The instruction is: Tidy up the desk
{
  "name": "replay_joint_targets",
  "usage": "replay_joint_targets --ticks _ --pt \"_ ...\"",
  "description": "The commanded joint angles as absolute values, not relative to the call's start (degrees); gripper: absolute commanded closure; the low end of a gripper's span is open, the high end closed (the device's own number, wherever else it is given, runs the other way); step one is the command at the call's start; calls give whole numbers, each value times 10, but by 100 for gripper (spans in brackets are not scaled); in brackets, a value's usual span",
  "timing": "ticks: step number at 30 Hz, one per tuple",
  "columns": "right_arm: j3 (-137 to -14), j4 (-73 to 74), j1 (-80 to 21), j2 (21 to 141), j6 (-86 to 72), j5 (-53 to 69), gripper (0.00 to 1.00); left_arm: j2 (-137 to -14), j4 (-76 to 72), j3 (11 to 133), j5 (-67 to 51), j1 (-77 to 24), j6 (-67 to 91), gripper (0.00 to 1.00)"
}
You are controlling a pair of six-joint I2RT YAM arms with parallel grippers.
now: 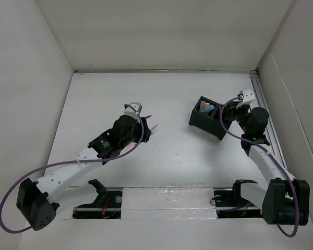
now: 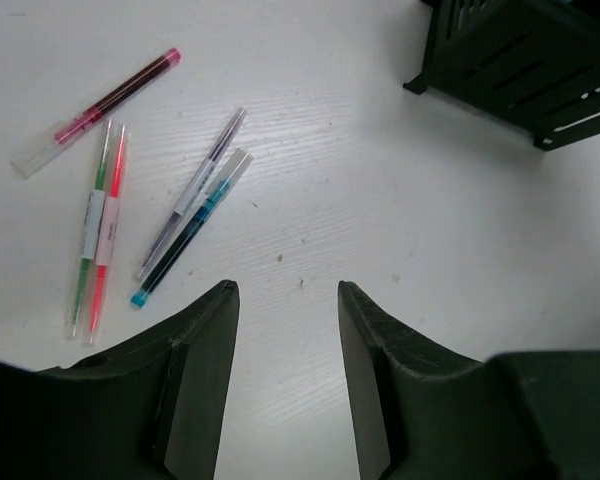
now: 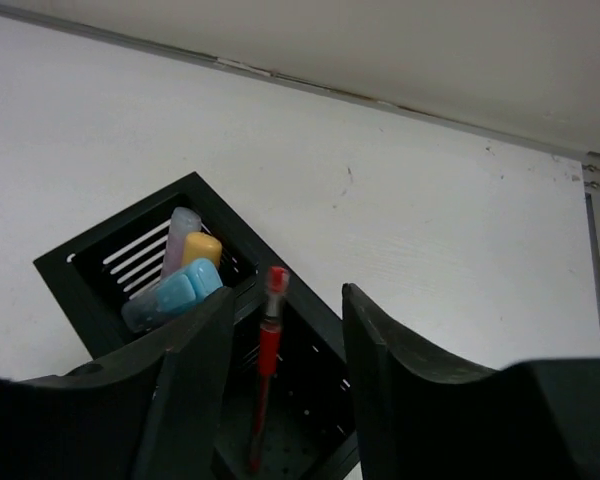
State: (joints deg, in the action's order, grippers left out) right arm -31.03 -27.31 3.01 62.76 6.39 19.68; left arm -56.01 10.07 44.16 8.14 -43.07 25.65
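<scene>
Hovering well above the desk (image 1: 167, 166), the left gripper (image 2: 285, 290) holds its fingers spread apart above bare white tabletop. The desk fills the whole floor between the upright white wall panels (image 1: 36, 78) and lies under both arms. Five pens lie loose on it, just ahead and to the left of that gripper: a dark red pen (image 2: 110, 100) farthest off, a green pen (image 2: 88, 235) and an orange-pink pen (image 2: 108, 225) side by side and touching, and a purple pen (image 2: 195, 190) beside a teal pen (image 2: 190, 230). The black organizer box (image 1: 206, 119) sits right of centre, turned at an angle. The right gripper (image 3: 286, 292) hangs over its near compartment with the fingers parted. A red pen (image 3: 267, 350) stands upright in that compartment, seen between the fingers and apparently free of both. The far compartment holds a lilac highlighter (image 3: 180, 235), a yellow highlighter (image 3: 202, 250) and a blue highlighter (image 3: 170, 295), packed together
</scene>
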Motion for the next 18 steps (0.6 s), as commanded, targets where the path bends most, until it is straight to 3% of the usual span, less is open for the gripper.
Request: replay_joint_targets --ticks 1,5,7,8,10,18 --pt "-344 -242 33 591 81 199 45 -584 75 434 68 -433 226 60" --pt "-362 -208 33 557 83 197 47 -616 60 430 77 -433 196 61" --pt "-370 -178 33 532 83 199 61 -631 44 425 83 -433 189 62" --pt "-375 -169 33 522 84 203 81 -639 42 430 82 -433 186 64" --pt "-375 -135 33 489 77 203 100 -687 51 460 80 -433 181 74" --pt "-353 -84 9 426 72 207 100 -787 22 475 84 -433 174 78"
